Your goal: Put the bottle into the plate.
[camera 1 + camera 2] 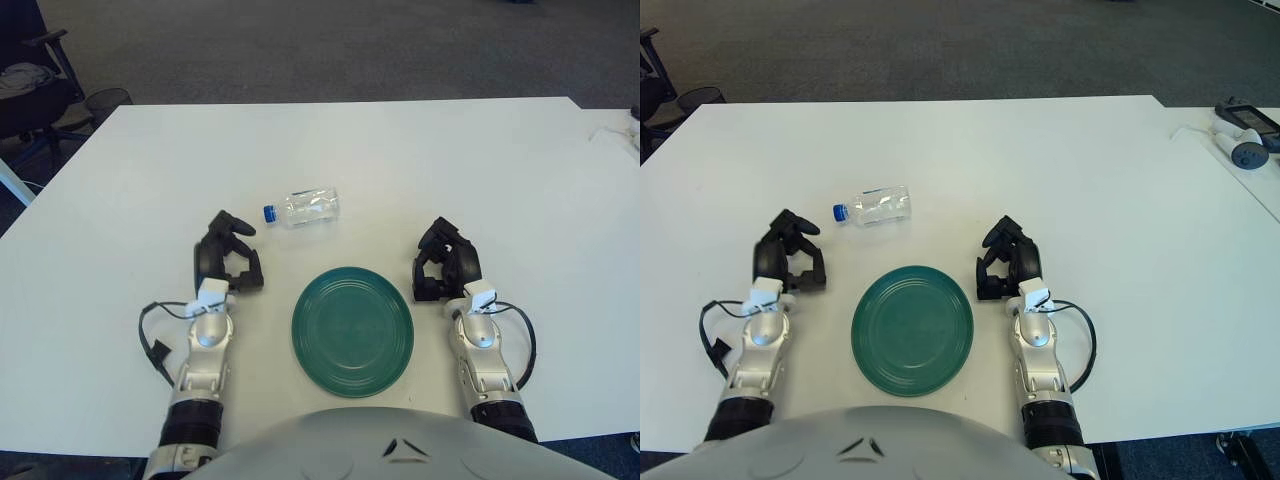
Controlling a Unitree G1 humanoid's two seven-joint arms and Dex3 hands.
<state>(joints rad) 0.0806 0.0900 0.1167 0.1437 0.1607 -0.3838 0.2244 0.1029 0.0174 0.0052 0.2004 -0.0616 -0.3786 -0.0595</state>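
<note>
Nothing of the task is done yet, judging by how things lie: the green plate sits bare near the front edge of the white desk, midway between the two arms, and the bottle is not in it. To the plate's left, the left hand shows just off its rim, fingers curled loosely inward around nothing; to the plate's right, the right hand mirrors it, also loosely curled and holding nothing. Neither hand touches the plate or the bottle. Farther back, toward the middle of the desk and a little left of the plate, the small clear plastic water bottle lies on its side, its blue cap pointing toward the left edge. It is apart from the plate and lies nearer the left hand than the right. What remains, then, is the whole job: a reach to the bottle, a grasp around its body, a lift, and a carry back toward the front edge to set it down inside the plate's rim.
</note>
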